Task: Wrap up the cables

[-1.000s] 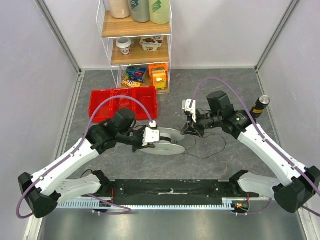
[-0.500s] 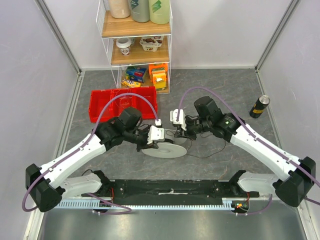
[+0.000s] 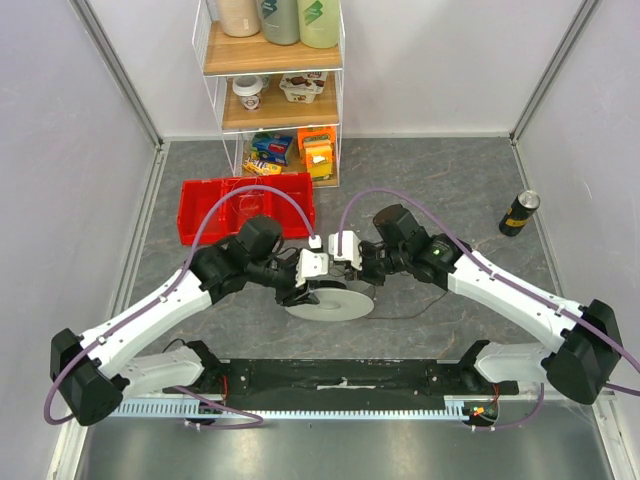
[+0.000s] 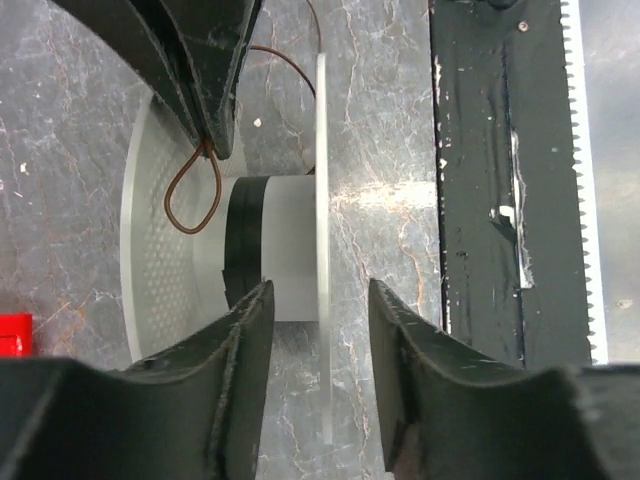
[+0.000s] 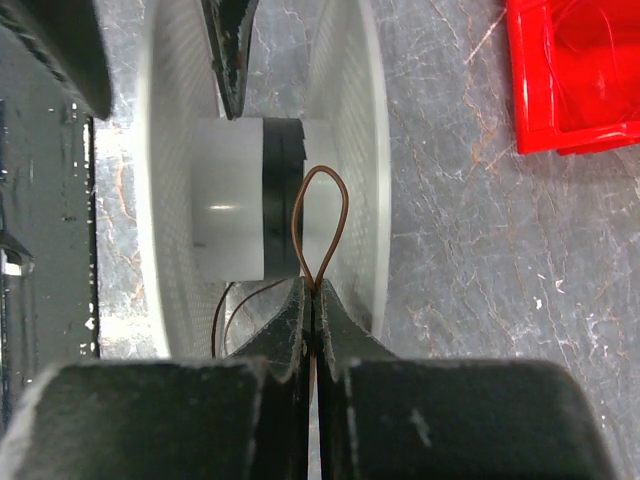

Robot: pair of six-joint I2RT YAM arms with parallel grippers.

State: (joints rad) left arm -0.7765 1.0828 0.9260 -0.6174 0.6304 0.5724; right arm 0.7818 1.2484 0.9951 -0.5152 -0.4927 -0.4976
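The translucent-white spool (image 3: 335, 300) lies on the grey table between both arms. My left gripper (image 3: 303, 287) is open. Its fingers straddle the spool's thin flange (image 4: 322, 200) with a gap on each side in the left wrist view. A dark band of tape circles the hub. My right gripper (image 5: 313, 292) is shut on a small loop of thin brown cable (image 5: 322, 225), held between the two flanges close to the hub (image 5: 228, 210). More cable (image 3: 405, 317) trails on the table to the spool's right.
A red bin (image 3: 245, 205) sits behind the left arm, in front of a wire shelf (image 3: 270, 100) of bottles and packets. A black can (image 3: 519, 212) stands at the far right. A black rail (image 3: 340, 380) runs along the near edge.
My left gripper has opened and let go of the spool's flange. The right gripper has moved left with the cable loop, in between the flanges.
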